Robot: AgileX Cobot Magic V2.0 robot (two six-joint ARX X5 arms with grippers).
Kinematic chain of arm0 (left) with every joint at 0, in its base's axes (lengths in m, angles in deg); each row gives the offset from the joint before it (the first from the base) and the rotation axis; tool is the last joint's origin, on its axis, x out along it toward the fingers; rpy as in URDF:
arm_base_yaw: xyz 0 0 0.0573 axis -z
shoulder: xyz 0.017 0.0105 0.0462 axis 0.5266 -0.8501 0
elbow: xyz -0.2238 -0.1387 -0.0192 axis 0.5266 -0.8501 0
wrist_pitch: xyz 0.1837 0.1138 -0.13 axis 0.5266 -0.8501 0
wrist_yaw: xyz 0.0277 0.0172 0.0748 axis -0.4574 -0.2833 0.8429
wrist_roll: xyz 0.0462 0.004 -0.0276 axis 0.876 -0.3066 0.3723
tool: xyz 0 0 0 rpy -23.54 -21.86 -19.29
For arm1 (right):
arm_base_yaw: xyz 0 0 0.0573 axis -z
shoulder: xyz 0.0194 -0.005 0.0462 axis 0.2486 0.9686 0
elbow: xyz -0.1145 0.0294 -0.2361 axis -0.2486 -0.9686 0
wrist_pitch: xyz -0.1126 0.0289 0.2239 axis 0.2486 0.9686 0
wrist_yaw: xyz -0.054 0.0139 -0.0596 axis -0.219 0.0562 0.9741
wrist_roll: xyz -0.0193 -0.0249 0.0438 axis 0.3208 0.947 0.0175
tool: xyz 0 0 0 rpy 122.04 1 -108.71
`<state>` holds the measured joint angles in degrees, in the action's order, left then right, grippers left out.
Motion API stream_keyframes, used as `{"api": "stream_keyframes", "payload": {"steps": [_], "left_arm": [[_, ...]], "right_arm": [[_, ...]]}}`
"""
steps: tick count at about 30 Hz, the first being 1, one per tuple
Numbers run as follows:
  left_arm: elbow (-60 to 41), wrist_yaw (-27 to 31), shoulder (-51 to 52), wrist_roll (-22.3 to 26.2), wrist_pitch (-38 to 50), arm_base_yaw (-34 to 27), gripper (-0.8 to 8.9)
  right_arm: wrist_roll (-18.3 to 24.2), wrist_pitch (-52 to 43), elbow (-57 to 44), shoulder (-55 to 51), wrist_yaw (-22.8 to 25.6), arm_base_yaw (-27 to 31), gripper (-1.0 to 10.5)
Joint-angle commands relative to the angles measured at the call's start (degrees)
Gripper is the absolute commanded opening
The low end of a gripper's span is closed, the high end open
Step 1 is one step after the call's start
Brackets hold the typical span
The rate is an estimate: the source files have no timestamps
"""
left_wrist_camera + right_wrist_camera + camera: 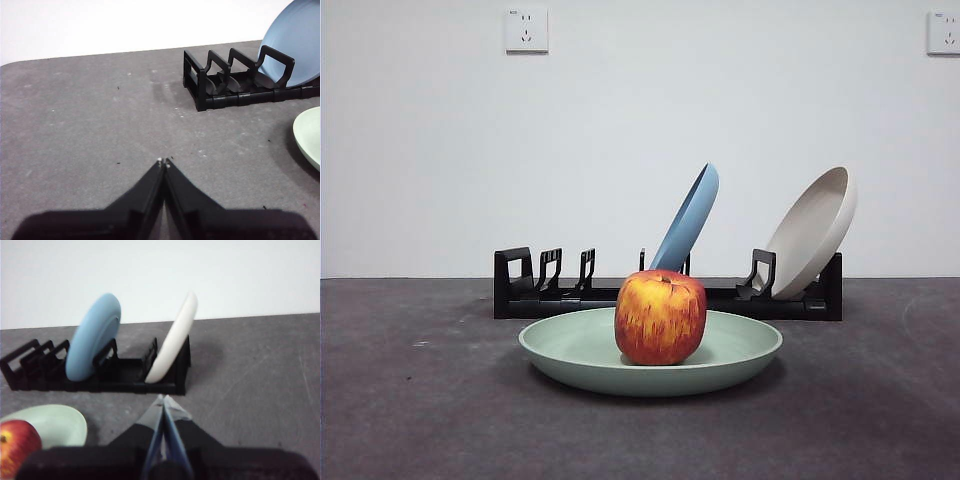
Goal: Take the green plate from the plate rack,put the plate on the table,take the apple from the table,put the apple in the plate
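Red apple (pixel 660 316) sits in green plate (pixel 745 352); task looks done. Left gripper (pixel 164 161) and right gripper (pixel 163 399) fingers pressed together, empty. I'd park both clear.

1. The apple (pixel 660 316) hides the middle of the green plate (pixel 740 345) and part of the plate rack (pixel 525 290) behind it.
2. In the left wrist view the green plate (pixel 309 137) is cut by the edge — only a sliver shows — and so is the blue plate (pixel 295 40).
3. In the right wrist view the apple (pixel 16 446) is cropped at the corner, and the picture is soft — rack slots blur together.
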<state>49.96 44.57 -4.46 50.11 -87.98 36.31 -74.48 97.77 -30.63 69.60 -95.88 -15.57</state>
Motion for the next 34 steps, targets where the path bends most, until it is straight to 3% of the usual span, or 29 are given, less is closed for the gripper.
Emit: {"api": "stream_keyframes", "payload": {"steps": [1, 7, 34], "left_arm": [[-0.7, 0.0, 0.2, -0.6, 0.1, -0.2, -0.03], [-0.7, 0.0, 0.2, -0.5, 0.1, -0.2, -0.03], [-0.7, 0.0, 0.2, -0.5, 0.1, -0.2, -0.03]], "right_arm": [[-1.2, -0.8, -4.0, -2.1, 0.2, 0.1, 0.0], [-2.4, -0.2, -9.4, -6.0, 0.1, 0.1, 0.0], [-4.0, 1.1, -9.4, -6.1, 0.2, 0.0, 0.0]]}}
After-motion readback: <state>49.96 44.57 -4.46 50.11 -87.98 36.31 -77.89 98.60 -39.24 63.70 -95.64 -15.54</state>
